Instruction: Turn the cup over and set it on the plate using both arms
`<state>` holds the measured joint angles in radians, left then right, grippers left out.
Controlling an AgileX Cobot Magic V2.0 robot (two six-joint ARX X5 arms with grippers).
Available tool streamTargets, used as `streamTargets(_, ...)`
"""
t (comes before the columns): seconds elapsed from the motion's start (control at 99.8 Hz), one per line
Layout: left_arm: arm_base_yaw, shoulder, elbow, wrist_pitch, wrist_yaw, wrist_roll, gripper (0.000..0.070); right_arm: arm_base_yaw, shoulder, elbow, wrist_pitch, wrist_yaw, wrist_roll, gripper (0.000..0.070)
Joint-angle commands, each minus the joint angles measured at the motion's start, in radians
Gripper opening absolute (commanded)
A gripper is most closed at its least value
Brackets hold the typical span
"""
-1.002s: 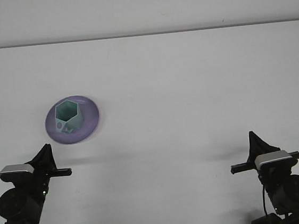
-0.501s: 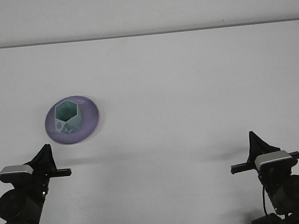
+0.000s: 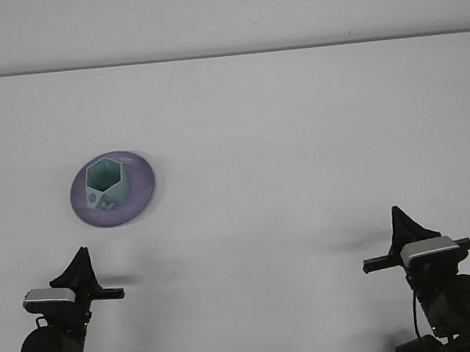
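Cup (image 3: 105, 184) sits mouth-up on plate (image 3: 140, 190), so I'd call it done; left gripper (image 3: 81, 272) and right gripper (image 3: 404, 227) parked near me, jaw state unclear.

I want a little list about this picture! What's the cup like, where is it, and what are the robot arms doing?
cup: teal, six-sided, opening facing up
plate: purple, round, on the left part of the table
cup position: standing on the plate, slightly left of its centre
table: plain white
left end effector: low at the near edge, below the plate, holding nothing
right end effector: low at the near edge on the right, far from the cup, holding nothing
task state: cup looks flipped and placed
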<state>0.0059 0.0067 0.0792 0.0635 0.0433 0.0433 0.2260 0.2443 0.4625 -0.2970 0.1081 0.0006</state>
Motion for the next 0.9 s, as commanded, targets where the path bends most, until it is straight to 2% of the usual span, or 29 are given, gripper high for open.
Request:
streamTargets(0.0,0.001,-0.004,-0.023,0.062,-0.003,0.02,0.0015,0.001,0.005,0.006,0.013,0.004,0.006,0.0)
streamTargets(0.08,0.001,-0.004,-0.067,0.137,-0.002,0.02,0.0015,0.001,0.005,0.006,0.013,0.004,0.006,0.0001)
streamTargets(0.892,0.0,-0.003,-0.064,0.147,-0.001,0.017,0.0015,0.001,0.004,0.006,0.013,0.006,-0.008,0.0)
